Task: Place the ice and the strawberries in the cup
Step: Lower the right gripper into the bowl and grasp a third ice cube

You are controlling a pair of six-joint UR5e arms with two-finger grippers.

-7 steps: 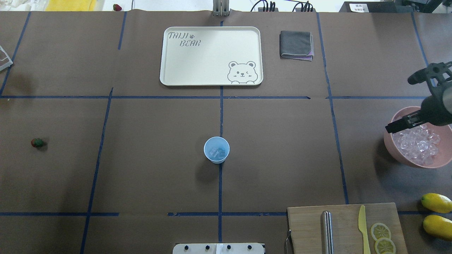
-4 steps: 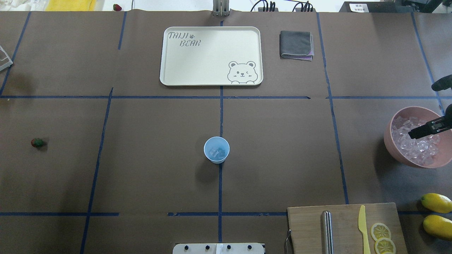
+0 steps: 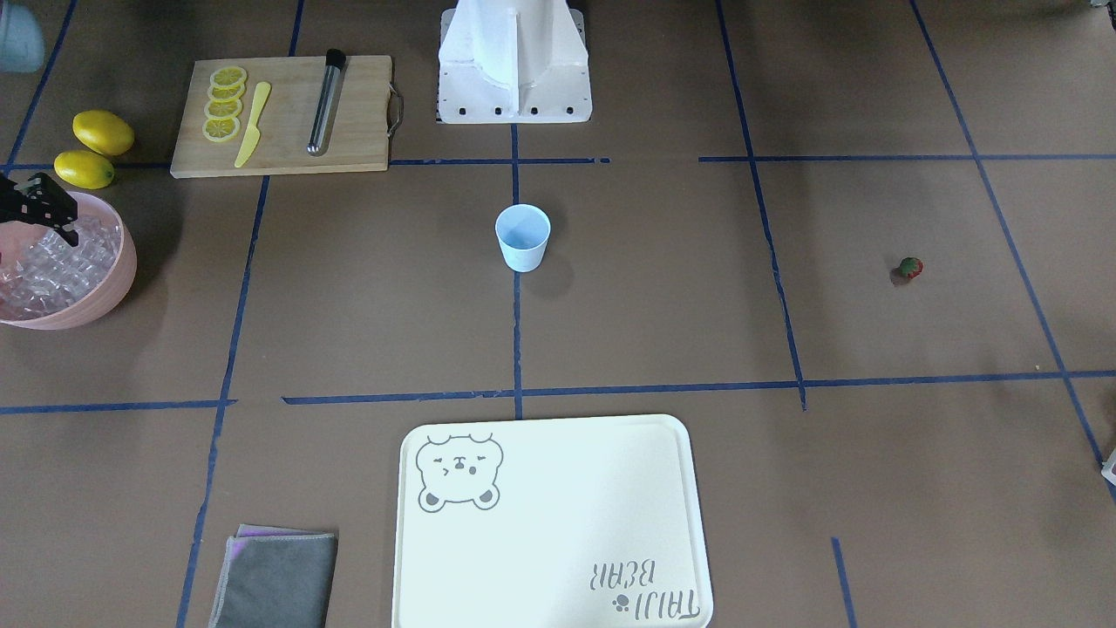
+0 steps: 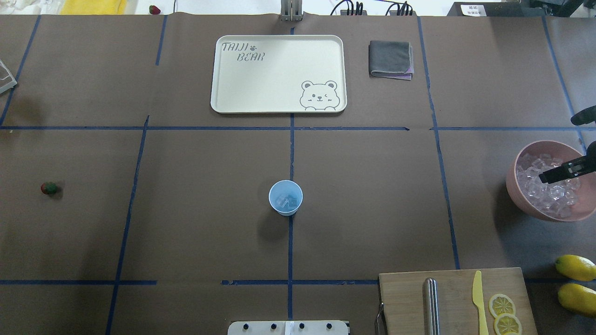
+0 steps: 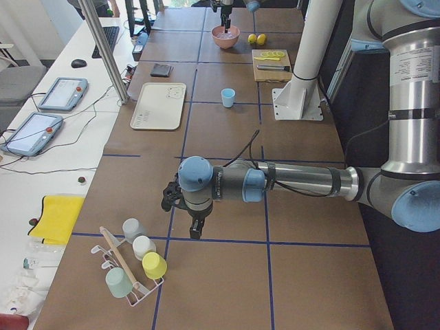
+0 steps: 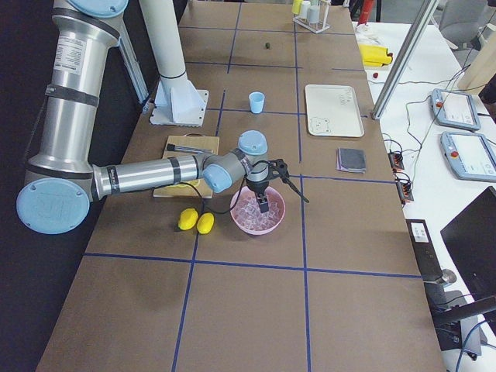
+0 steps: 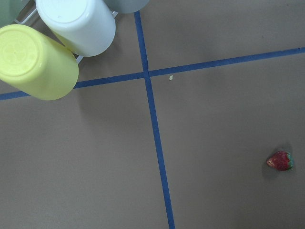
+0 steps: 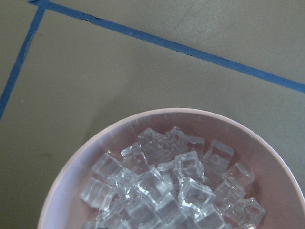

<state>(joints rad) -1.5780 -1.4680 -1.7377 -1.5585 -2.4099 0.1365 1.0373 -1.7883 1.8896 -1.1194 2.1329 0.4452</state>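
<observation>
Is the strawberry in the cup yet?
No, the strawberry lies on the table, well away from the cup.

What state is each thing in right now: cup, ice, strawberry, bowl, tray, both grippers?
cup: upright, a couple of ice cubes inside, no strawberry.
strawberry: lying loose on the table, not gripped.
pink bowl: upright, heaped with ice.
tray: flat, nothing on it.
right gripper: over the pink bowl, jaws open.
left gripper: above the table, jaws cannot be judged.
</observation>
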